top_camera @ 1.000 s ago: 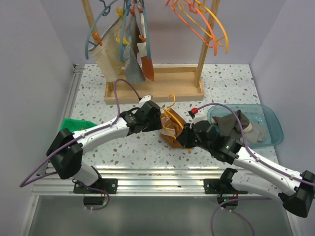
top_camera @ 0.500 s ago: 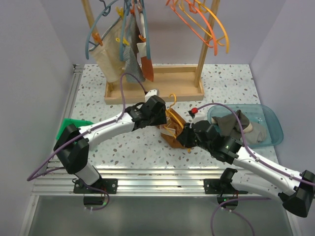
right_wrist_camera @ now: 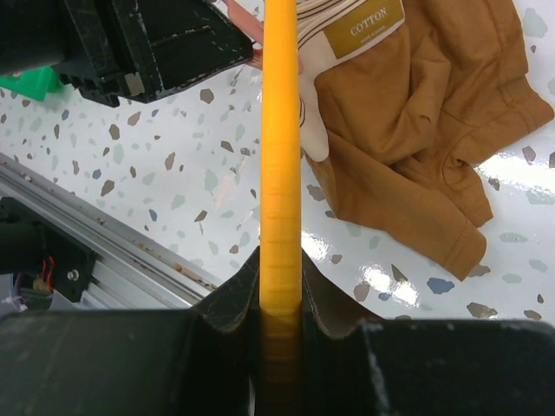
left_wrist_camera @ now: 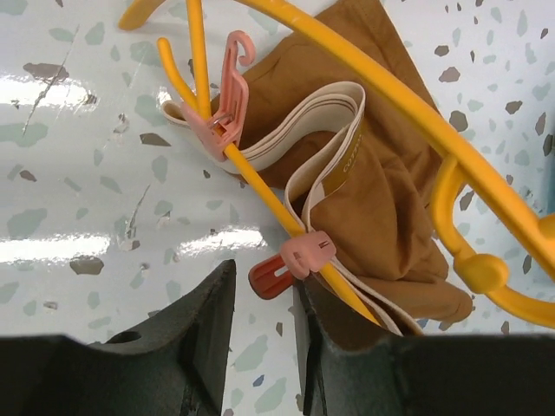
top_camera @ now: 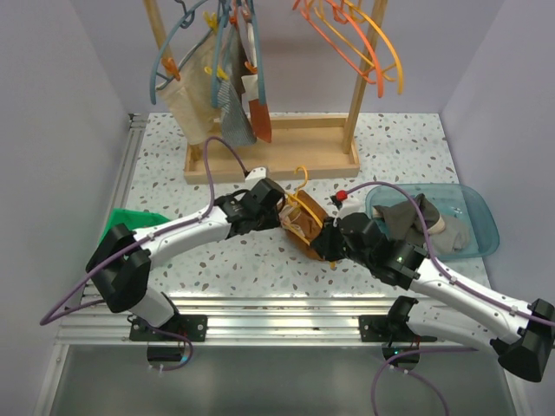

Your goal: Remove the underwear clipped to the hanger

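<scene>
Between the right fingers (right_wrist_camera: 247, 290) a straight bar of the yellow-orange hanger (right_wrist_camera: 280, 130) is pinched tight, and the bar is seen running straight out ahead of them. Just to the right of that bar, ahead of those fingers, the rust-brown underwear (right_wrist_camera: 408, 130) lies crumpled on the speckled bench (right_wrist_camera: 173, 156). Its pale waistband is turned up, so that a label (right_wrist_camera: 364, 22) reading COTTON is shown. The left fingers (left_wrist_camera: 224, 303) are held a narrow gap apart and nothing is gripped by them. A red-orange clip tab (left_wrist_camera: 273, 279) is found at the mouth of that gap, with bare bench showing beside it. Just ahead of the tab a pink clip (left_wrist_camera: 308, 254) is fastened on a thin hanger bar, where the waistband passes. A second pink clip (left_wrist_camera: 227, 100) is set farther ahead on the same bar, at the looped end of the waistband. Seen from above, the underwear is framed by the two sets of fingers, one on either side. A teal tray (top_camera: 481, 208) holding grey cloth is placed beyond the right fingers, and a wooden rack (top_camera: 260, 160) hung with cloths stands well past both.
</scene>
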You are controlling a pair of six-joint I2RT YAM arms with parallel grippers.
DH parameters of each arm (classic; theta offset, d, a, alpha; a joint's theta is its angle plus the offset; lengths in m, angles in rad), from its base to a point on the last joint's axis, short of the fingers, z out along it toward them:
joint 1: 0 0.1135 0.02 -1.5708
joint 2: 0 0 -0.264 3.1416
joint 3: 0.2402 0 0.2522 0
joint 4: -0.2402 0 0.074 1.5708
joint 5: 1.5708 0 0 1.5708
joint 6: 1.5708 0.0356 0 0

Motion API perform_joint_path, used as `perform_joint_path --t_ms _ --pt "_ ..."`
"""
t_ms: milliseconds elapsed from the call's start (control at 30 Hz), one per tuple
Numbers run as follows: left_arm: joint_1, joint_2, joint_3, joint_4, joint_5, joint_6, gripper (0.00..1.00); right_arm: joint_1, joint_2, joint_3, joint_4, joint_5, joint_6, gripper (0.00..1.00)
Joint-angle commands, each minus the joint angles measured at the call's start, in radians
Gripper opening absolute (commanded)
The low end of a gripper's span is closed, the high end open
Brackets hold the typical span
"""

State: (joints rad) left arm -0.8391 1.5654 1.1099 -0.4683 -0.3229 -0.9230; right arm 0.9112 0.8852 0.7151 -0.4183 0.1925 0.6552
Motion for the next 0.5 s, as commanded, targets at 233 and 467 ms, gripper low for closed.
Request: perform_joint_path --t_ms 233,467 --pt "0.000 -0.214 -0.280 0.114 0.082 -0.184 0.38 0.003 -0.017 0.047 0.001 0.062 0.018 0.00" --pt "0.000 -0.384 -0.329 0.200 0.085 -0.270 0.62 0.003 -0.017 0.041 0.001 0.045 0.009 0.00"
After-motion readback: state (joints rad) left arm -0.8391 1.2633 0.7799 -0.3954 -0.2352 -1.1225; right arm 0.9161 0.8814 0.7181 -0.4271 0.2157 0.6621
